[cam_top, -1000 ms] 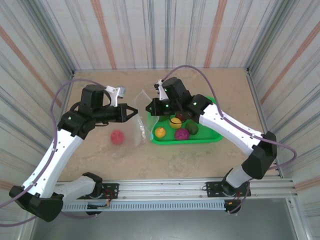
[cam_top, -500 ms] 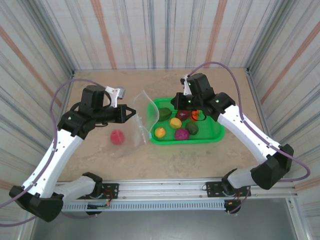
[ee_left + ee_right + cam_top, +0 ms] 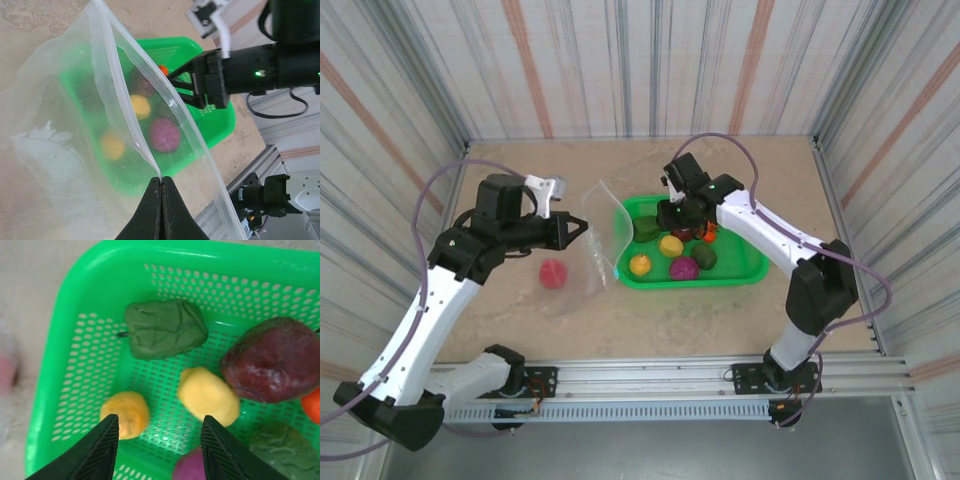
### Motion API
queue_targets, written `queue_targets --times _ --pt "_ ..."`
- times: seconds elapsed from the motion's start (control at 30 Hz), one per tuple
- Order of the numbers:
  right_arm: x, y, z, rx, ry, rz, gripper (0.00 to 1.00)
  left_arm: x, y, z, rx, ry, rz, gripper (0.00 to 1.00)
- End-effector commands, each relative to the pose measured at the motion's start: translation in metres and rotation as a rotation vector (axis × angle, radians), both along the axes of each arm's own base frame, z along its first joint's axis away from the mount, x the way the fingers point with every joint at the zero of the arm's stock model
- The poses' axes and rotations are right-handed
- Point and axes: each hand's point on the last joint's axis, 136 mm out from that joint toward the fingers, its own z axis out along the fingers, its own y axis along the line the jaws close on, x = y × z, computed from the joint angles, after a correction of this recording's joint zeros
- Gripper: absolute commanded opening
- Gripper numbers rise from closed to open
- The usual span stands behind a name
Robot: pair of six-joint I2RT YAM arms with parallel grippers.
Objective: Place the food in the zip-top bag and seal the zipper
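Lot as laid out, lower edge of the overhead frame upward.

1. Metal rail (image 3: 650,385), bottom of frame, carrying both arm bases.
2. Surface (image 3: 700,320), beige and stone-patterned.
3. Pink-red food piece (image 3: 554,273), left of centre, lying inside the bag's lower left part.
4. Zip-top bag (image 3: 588,255), clear, at centre and standing up off the surface, mouth toward the basket. The zipper (image 3: 131,95) runs as a narrow strip along the raised lip, with the second lip parted from it. A whitish patch (image 3: 45,145) shows at the left of the left wrist frame.
5. Left jaws, closed flat together, pinching the bag's mouth edge at the bottom centre of the left wrist frame.
6. Green mesh basket (image 3: 745,272), right of centre, just beside the bag's mouth. Contents:
   - orange-yellow piece (image 3: 125,414)
   - yellow piece (image 3: 207,395)
   - purple piece (image 3: 192,467)
   - flat dark green piece (image 3: 165,329)
   - maroon piece (image 3: 275,365)
   - orange piece (image 3: 312,405), right of the middle
   - second dark green piece (image 3: 282,445)
7. Right jaws, parted to a middling gap and holding nothing, hanging above the basket's far half.
8. Striped walls (image 3: 650,70), top of frame.
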Motion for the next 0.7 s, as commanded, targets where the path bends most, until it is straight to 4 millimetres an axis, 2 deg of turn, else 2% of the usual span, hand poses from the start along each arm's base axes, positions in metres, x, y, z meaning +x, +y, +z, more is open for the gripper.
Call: queue_targets --times 0.0,0.03,0.07,0.1,0.17,0.2,0.37,0.43,0.47,0.67 --pt "0.012 -0.033 -0.003 -0.132 -0.018 -0.058 0.49 -0.008 0.002 -0.004 0.011 -0.001 -0.016 0.00" --pt "0.014 -0.040 -0.007 -0.138 -0.007 -0.081 0.55 -0.008 0.001 -0.006 0.010 0.001 -0.017 0.00" --pt "0.014 -0.043 -0.011 -0.133 0.004 -0.092 0.56 -0.009 0.001 -0.007 0.010 0.003 -0.018 0.00" --pt "0.016 -0.047 -0.014 -0.133 0.012 -0.108 0.63 -0.008 0.001 -0.009 0.009 0.003 -0.017 0.00" --pt "0.019 -0.053 -0.020 -0.136 0.021 -0.135 0.64 -0.008 0.001 -0.013 0.009 0.007 -0.017 0.00" --pt "0.021 -0.054 -0.023 -0.131 0.029 -0.145 0.73 -0.007 0.000 -0.015 0.010 0.012 -0.019 0.00" --pt "0.031 -0.056 -0.040 -0.136 0.059 -0.182 0.78 -0.005 -0.001 -0.016 0.007 0.016 -0.021 0.00" --pt "0.034 -0.055 -0.051 -0.138 0.087 -0.199 0.97 -0.005 -0.001 -0.016 0.010 0.014 -0.019 0.00" --pt "0.035 -0.055 -0.055 -0.138 0.097 -0.207 1.00 -0.004 -0.001 -0.017 0.011 0.016 -0.018 0.00" --pt "0.045 -0.055 -0.078 -0.117 0.141 -0.248 1.00 -0.004 -0.001 -0.020 0.012 0.023 -0.018 0.00"
